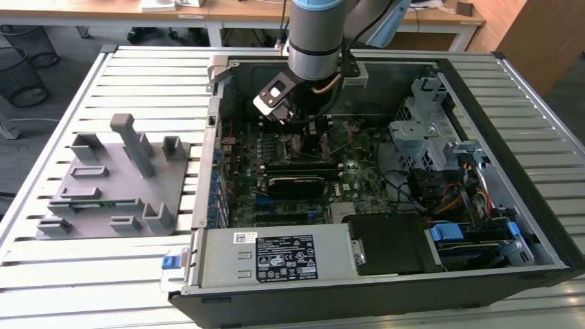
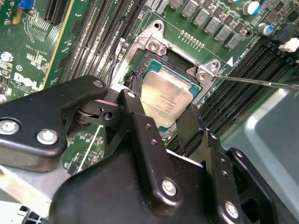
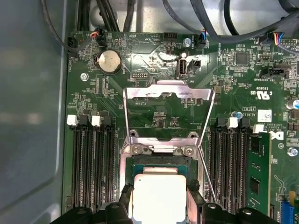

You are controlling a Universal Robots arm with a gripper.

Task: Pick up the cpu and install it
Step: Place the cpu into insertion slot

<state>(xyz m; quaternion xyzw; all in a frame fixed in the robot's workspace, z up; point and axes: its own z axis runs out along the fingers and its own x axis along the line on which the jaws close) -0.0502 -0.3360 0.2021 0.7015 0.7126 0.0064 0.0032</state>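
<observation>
The cpu [image 2: 166, 95], a flat square chip with a silver top, sits low over the black motherboard socket [image 2: 150, 60], inside its metal frame. My gripper [image 2: 163, 119] is shut on the cpu, one black finger [image 2: 136, 109] against each of two opposite edges. In the first wrist view the cpu [image 3: 159, 196] shows between the fingertips [image 3: 125, 198], with the socket's load plate [image 3: 168, 93] swung open beyond it. In the exterior view the gripper [image 1: 306, 127] reaches down into the open computer case [image 1: 512, 137], and the arm hides the chip.
A thin retention lever [image 2: 261, 82] sticks out beside the socket. Memory slots [image 3: 91, 163] flank it, with a green memory stick [image 3: 257, 177] in one. A grey parts fixture [image 1: 109, 185] stands at the exterior view's left. A drive cage [image 1: 429, 133] and power supply [image 1: 274, 257] crowd the case.
</observation>
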